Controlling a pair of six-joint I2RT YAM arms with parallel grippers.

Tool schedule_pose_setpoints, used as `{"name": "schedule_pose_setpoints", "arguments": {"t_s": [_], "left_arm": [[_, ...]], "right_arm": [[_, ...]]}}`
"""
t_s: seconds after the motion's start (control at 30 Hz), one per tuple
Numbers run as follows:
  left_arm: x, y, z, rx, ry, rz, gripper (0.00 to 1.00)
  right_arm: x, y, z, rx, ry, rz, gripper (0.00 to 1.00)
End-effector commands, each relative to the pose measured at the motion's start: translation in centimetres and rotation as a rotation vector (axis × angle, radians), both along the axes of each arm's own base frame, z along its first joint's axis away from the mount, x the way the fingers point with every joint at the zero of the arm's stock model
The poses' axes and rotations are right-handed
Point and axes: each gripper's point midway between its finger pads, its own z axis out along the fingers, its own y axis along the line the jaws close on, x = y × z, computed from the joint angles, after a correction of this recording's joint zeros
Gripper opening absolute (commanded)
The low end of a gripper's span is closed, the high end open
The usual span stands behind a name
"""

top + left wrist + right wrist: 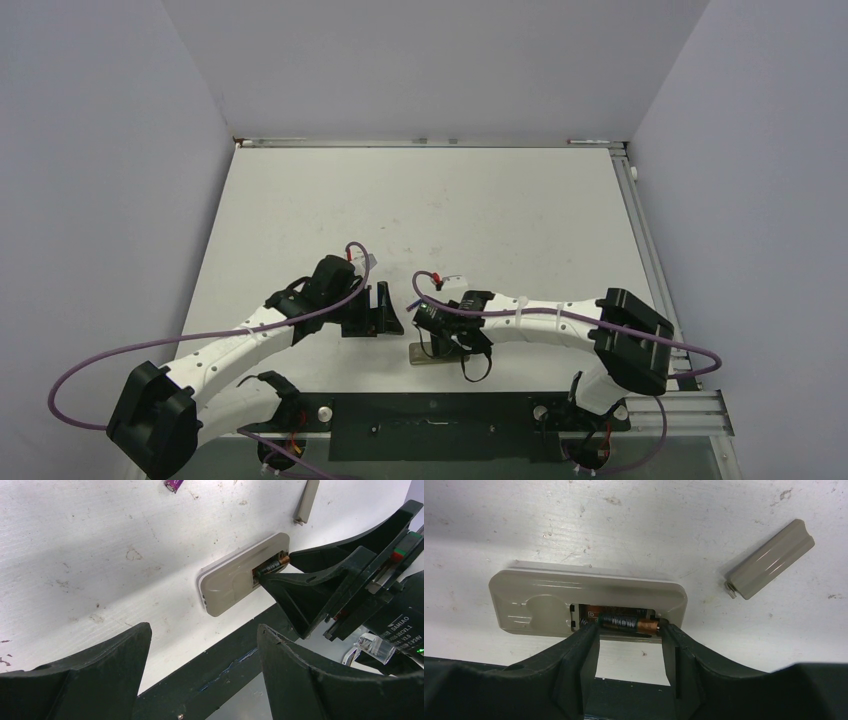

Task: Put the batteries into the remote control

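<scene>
Right now the remote (549, 590) lies face down on the bench (634, 525), near its front edge, with its greyish-beige back up and the battery recess uncovered. The right tool (630, 628) is pinching the brown-gold battery (624, 621) lengthwise, one finger at each end, and the battery sits in the recess, along the remote's long side. The left tool (202, 635) hangs just beside the remote with its fingers spread wide and nothing between them. The purple battery (173, 485) lies loose on the bench, well apart from the remote, and only its end shows at the top edge of the left wrist view. The battery cover (771, 560) lies separately on the bench, near the remote's recess end.
</scene>
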Motion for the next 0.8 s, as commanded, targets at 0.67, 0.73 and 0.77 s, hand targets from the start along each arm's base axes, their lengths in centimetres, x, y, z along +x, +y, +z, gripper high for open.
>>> {"name": "schedule_pose_setpoints", "arguments": {"t_s": [0.67, 0.73, 0.77], "left_arm": [[0.3, -0.6, 1.1, -0.049, -0.035, -0.024, 0.75], [0.3, -0.6, 1.1, -0.050, -0.035, -0.027, 0.75], [0.3, -0.6, 1.1, -0.050, -0.034, -0.029, 0.75]], "right_arm": [[0.7, -0.1, 1.6, 0.017, -0.050, -0.023, 0.51], [0.8, 0.0, 2.0, 0.027, -0.056, -0.022, 0.51], [0.9, 0.0, 2.2, 0.032, -0.061, -0.022, 0.51]]}}
